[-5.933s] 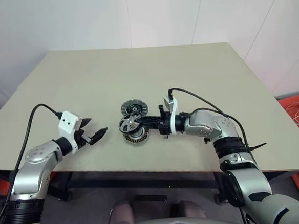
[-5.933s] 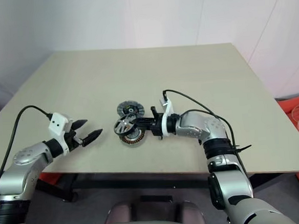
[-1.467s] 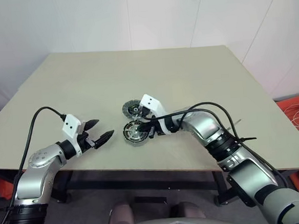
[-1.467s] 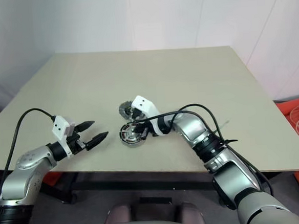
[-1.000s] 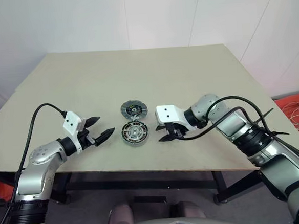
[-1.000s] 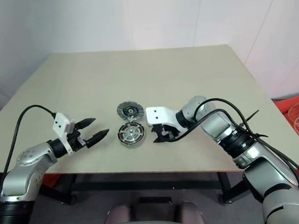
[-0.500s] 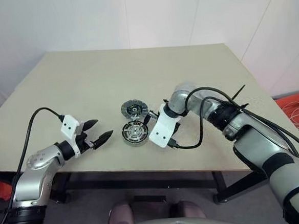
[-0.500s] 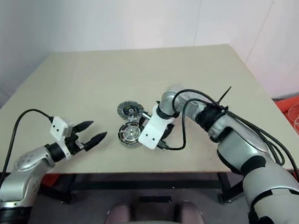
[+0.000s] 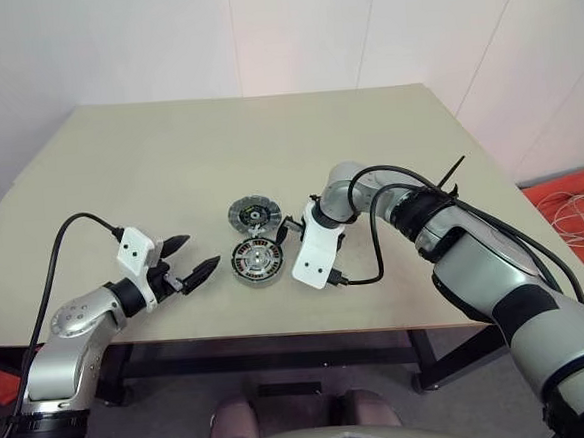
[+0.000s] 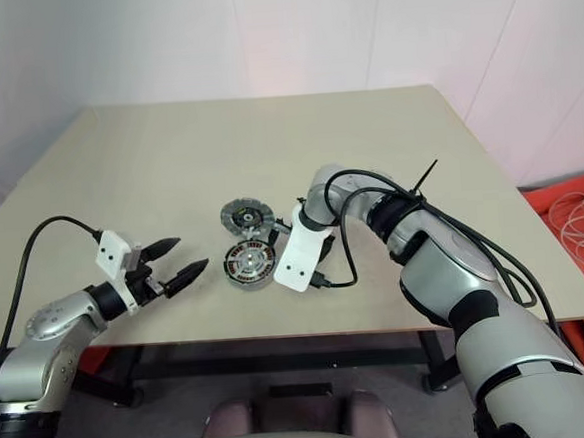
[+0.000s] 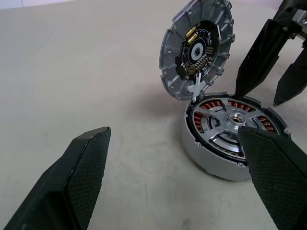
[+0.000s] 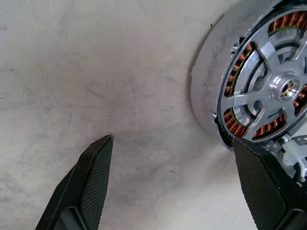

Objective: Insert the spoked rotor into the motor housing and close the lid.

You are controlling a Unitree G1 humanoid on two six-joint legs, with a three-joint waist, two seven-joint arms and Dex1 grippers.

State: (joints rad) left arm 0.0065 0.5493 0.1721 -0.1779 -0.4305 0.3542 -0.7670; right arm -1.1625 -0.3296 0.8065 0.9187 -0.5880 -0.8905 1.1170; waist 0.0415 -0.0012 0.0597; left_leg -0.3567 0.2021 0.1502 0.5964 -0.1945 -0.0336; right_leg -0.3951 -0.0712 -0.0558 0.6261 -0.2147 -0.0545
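So the right claw has let go of the spoked rotor and swung over to point down, fingers spread wide, just beside the motor housing. Rotor now sits inside the housing, copper windings showing between its spokes. Lid is propped against the housing's far edge on the surface. Left claw hovers nearby, wide open, empty.

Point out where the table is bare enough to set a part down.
Bare: the table's far half beyond the lid, and its right side. Crowded: the near centre, where the motor housing sits between the left end effector and right end effector.
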